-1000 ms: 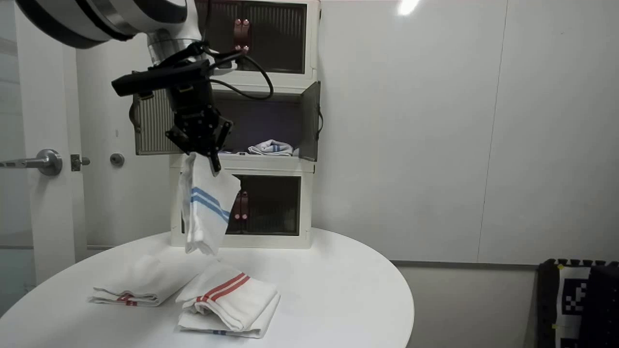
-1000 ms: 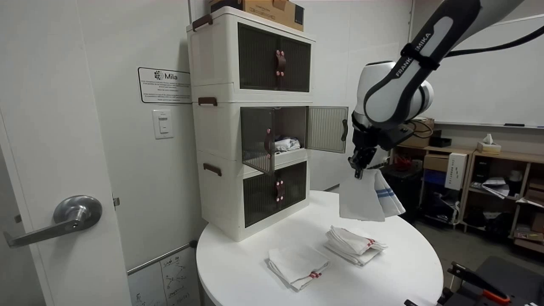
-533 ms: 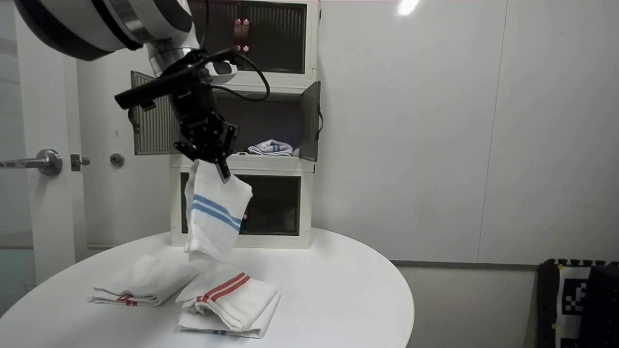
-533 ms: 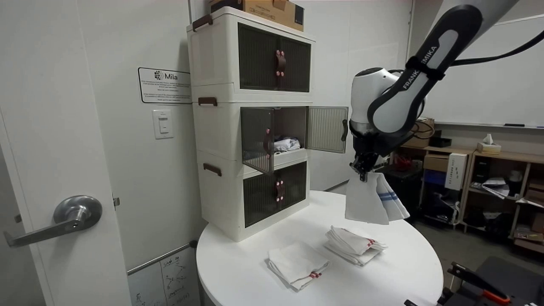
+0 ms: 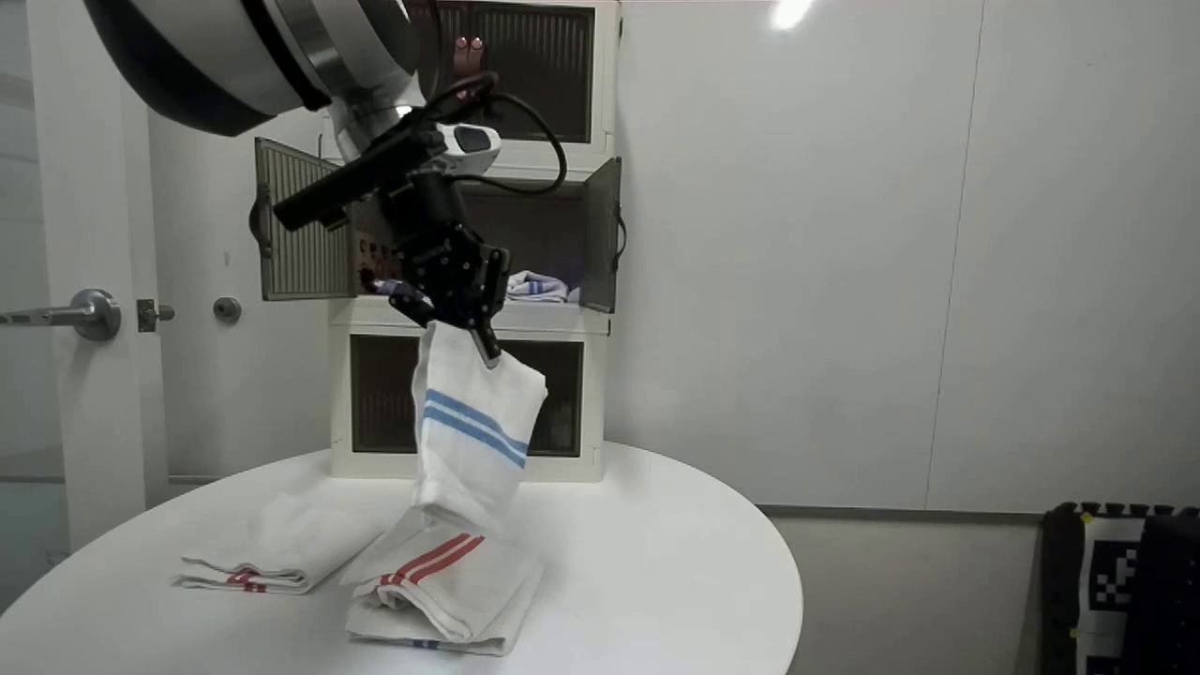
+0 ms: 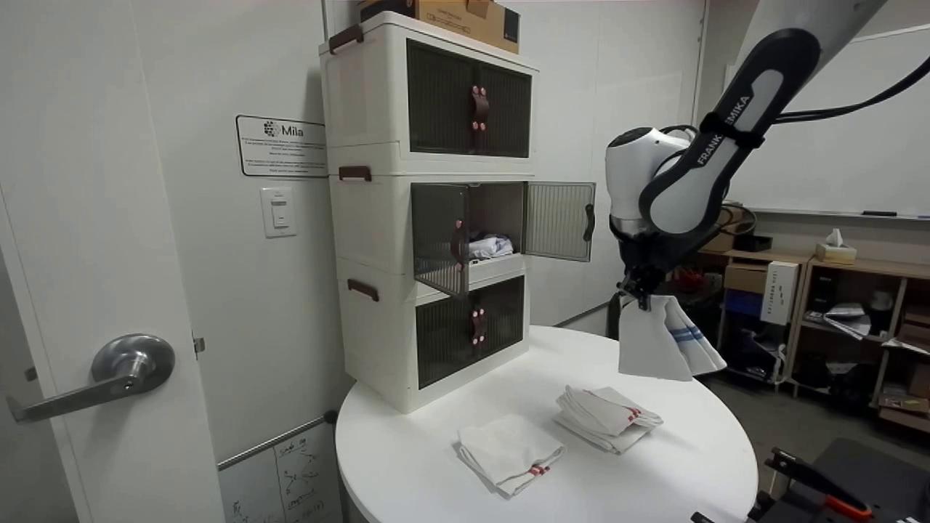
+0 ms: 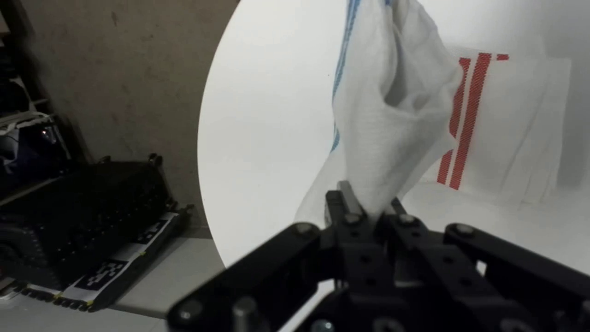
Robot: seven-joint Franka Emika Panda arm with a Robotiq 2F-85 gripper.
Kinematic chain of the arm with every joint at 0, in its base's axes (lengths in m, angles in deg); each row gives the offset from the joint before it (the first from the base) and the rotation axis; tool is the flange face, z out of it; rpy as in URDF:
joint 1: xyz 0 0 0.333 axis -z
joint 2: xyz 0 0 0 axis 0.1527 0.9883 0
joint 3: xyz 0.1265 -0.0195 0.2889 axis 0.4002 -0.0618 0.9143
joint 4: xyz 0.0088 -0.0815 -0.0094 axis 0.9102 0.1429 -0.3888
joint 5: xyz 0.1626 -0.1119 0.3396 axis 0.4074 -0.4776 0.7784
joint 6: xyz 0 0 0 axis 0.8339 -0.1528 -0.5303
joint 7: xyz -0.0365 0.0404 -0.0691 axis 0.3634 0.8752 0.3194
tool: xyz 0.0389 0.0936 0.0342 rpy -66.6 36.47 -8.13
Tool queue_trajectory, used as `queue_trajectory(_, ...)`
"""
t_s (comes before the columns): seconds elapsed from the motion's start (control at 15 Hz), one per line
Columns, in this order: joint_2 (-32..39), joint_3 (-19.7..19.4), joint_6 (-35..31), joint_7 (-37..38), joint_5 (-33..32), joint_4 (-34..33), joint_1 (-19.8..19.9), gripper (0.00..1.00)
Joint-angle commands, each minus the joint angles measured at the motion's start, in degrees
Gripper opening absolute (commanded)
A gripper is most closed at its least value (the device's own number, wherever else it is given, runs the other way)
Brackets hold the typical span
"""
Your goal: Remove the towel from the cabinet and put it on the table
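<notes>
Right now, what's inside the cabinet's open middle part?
A white cloth with blue stripes and something purplish I can't make out. In an exterior view, the gripper hides what's between them.

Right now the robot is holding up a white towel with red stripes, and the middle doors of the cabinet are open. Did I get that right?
Not quite: the white towel is striped blue, not red, as both exterior views show. The rest is right: the gripper holds it up, and the middle doors of the cabinet are open.
</notes>
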Motion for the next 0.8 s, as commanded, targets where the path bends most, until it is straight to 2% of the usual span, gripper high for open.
queue_trajectory(0.0, 3.5, -1.1, 2.2, 3.8, -3.8, -3.9, -0.5, 0.02)
queue_trajectory(0.73, 15.7, -3.2, 4.5, 6.5, -10.4, -11.6, -3.0, 0.02)
